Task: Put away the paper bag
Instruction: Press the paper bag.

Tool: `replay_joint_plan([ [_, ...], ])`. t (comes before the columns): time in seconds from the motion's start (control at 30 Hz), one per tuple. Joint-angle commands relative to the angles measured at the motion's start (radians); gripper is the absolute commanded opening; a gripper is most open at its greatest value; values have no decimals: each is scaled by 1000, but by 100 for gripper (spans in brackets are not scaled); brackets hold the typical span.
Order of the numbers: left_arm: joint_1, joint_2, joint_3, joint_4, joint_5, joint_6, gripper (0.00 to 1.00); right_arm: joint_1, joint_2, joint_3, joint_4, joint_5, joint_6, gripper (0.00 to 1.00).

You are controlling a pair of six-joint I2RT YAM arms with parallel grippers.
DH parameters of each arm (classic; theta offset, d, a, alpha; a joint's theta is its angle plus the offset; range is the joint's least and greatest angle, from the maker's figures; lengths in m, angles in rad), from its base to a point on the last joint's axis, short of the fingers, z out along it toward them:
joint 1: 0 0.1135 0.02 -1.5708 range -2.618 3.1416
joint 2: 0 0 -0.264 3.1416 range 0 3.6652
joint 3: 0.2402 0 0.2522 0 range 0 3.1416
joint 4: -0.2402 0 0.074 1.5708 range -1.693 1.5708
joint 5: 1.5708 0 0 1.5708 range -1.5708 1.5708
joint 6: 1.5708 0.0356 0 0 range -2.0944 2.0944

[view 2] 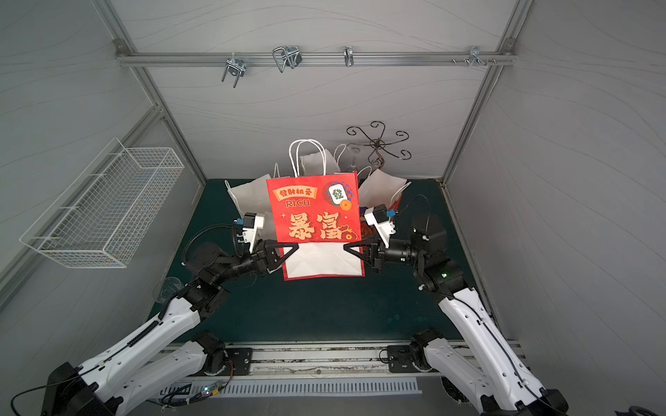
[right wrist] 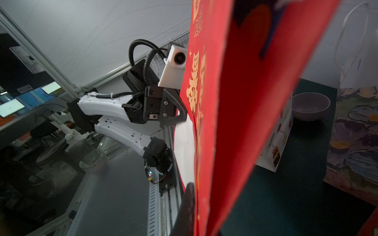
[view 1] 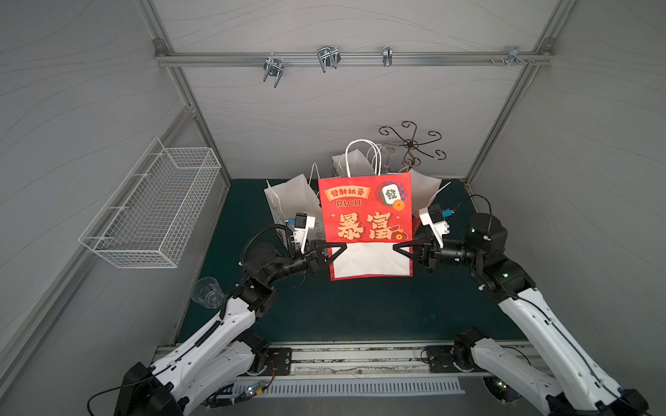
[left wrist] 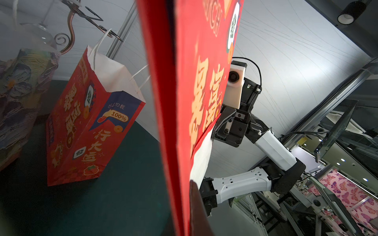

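The red paper bag point(view 1: 365, 212) with gold characters and "RICH" is held up flat above the green mat in both top views point(view 2: 315, 212). Its white bottom panel point(view 1: 371, 261) faces the camera below the red front. My left gripper point(view 1: 340, 248) is shut on the bag's left edge and my right gripper point(view 1: 398, 248) is shut on its right edge, both at the fold line. In the left wrist view the bag point(left wrist: 184, 102) fills the middle, edge-on. The right wrist view shows the bag point(right wrist: 235, 122) the same way. White handles point(view 1: 362, 155) rise behind its top.
Several other paper bags point(view 1: 292, 201) stand behind on the mat, one red point(left wrist: 86, 126). A scrolled metal stand point(view 1: 411, 144) is at the back, with a clear glass near it. A wire basket point(view 1: 155, 209) hangs on the left wall, hooks point(view 1: 328, 57) on the rail, a glass point(view 1: 208, 292) at the left.
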Motion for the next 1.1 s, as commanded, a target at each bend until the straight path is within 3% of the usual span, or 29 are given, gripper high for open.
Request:
replay_joint_plan([
  [0.0,-4,-23,47,-10,23,36,0,6,-11,-13,64,-9,22,0],
  [0.03,-4,-26,47,-19,24,44,0,5,-16,-13,66,3,23,6],
  [0.07,-5,-28,44,-29,24,49,0,5,-20,-12,65,23,24,28],
  [0.1,-5,-29,43,-36,25,53,0,5,-21,-10,62,50,24,42],
  [0.13,-5,-31,39,-41,28,54,0,5,-23,-9,62,74,24,45],
  [0.3,-7,-25,40,-68,64,62,0,4,-5,2,82,58,24,32],
  [0.43,-7,-27,37,-68,73,64,0,5,8,1,98,34,29,0],
  [0.57,-6,-29,35,-84,80,76,0,5,2,-3,151,50,56,0],
  [0.6,-7,-29,33,-85,80,77,0,5,3,-1,152,60,59,4],
  [0.63,-7,-31,30,-86,80,78,0,5,2,5,149,78,57,19],
  [0.67,-6,-32,26,-88,79,80,0,4,2,11,149,88,56,25],
  [0.77,-6,-36,17,-102,83,87,0,-1,6,23,161,96,58,31],
  [0.87,-8,-43,8,-115,90,94,0,-2,15,31,172,100,63,24],
  [1.0,-8,-46,3,-120,101,103,0,-2,26,27,193,75,77,0],
  [1.07,-8,-49,-2,-154,100,104,0,-4,24,25,205,74,83,0],
])
